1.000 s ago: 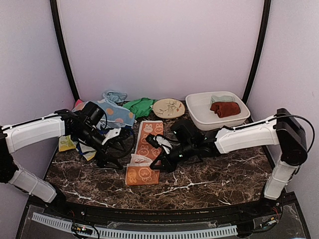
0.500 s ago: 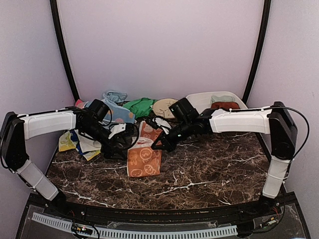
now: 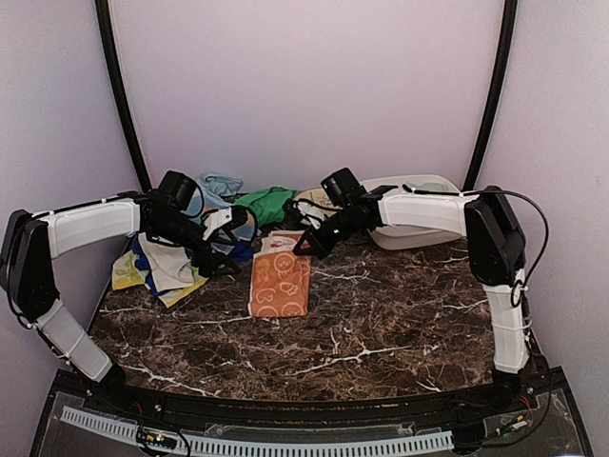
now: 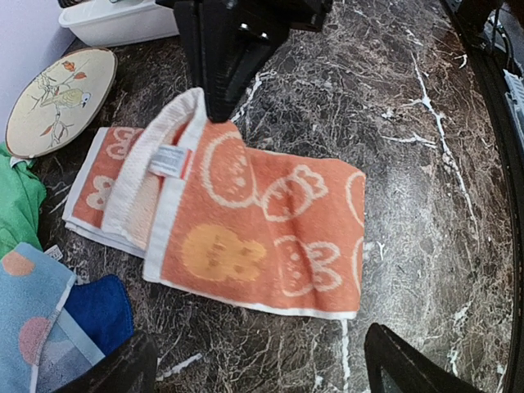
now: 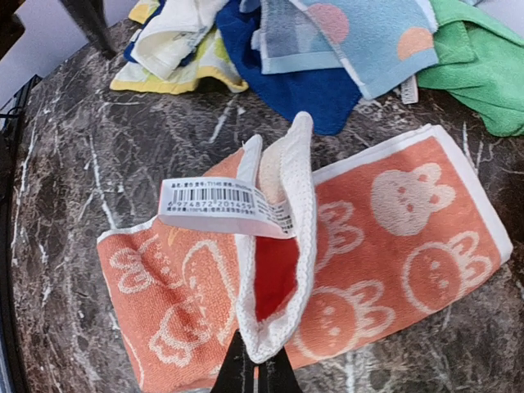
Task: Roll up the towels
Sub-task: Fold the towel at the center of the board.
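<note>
An orange towel with cream pattern (image 3: 281,283) lies folded over on the dark marble table (image 3: 381,324). It also shows in the left wrist view (image 4: 262,221) and the right wrist view (image 5: 385,237). My right gripper (image 3: 303,246) is shut on the towel's white-edged corner (image 5: 274,327), lifted just above the far end; a white label (image 5: 225,209) hangs from it. My left gripper (image 3: 224,246) is open and empty, just left of the towel, its fingers (image 4: 123,368) wide apart beside the far end.
A pile of towels lies at the back left: green (image 3: 266,202), light blue with orange dots (image 5: 360,33), blue (image 5: 303,90), yellow and white (image 3: 157,271). A round patterned plate (image 4: 57,98) and a white tub (image 3: 423,236) sit behind the right arm.
My right gripper has carried the towel's corner toward the back, folding the towel over itself. The towel now looks shorter. My left gripper has drawn back toward the pile.
</note>
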